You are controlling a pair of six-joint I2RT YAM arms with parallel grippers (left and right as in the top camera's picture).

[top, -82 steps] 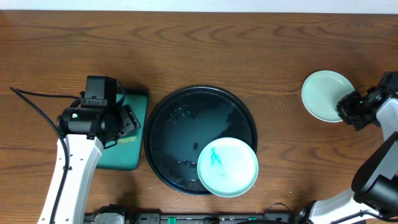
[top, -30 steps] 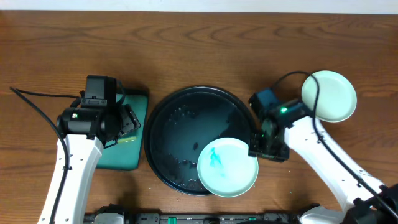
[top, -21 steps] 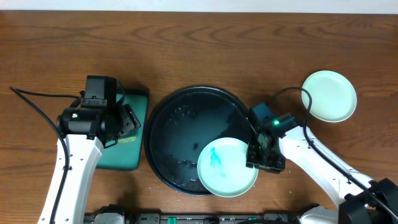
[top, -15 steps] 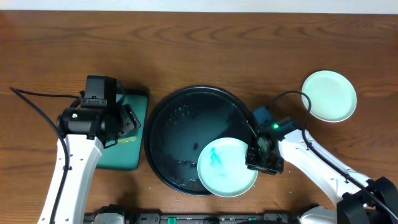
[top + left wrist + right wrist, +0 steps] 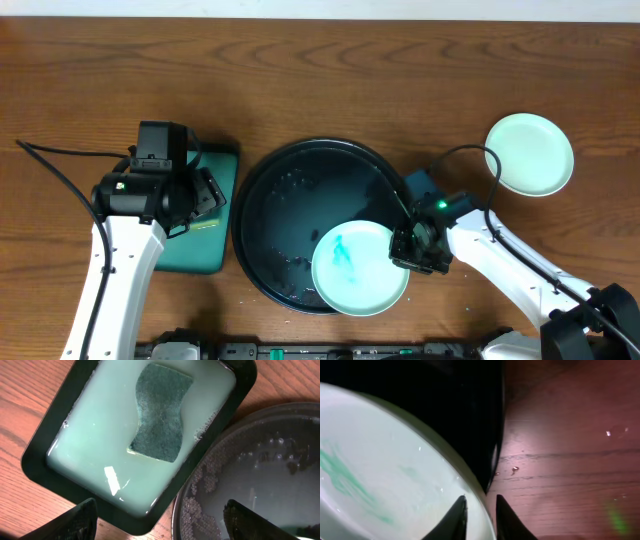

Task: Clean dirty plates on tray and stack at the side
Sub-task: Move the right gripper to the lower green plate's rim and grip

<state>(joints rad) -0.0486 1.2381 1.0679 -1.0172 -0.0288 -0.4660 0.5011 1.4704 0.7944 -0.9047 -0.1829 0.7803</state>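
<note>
Smeared plate (image 5: 355, 268) slightly leftward now, right fingers (image 5: 453, 522) astride its rim

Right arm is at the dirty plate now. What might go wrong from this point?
The right gripper straddles only the thin rim of the smeared plate; wet as the tray looks, the plate may slip or tip when lifted. The plate overlaps the tray's raised rim, so dragging it sideways could catch there and jolt it loose.
</note>
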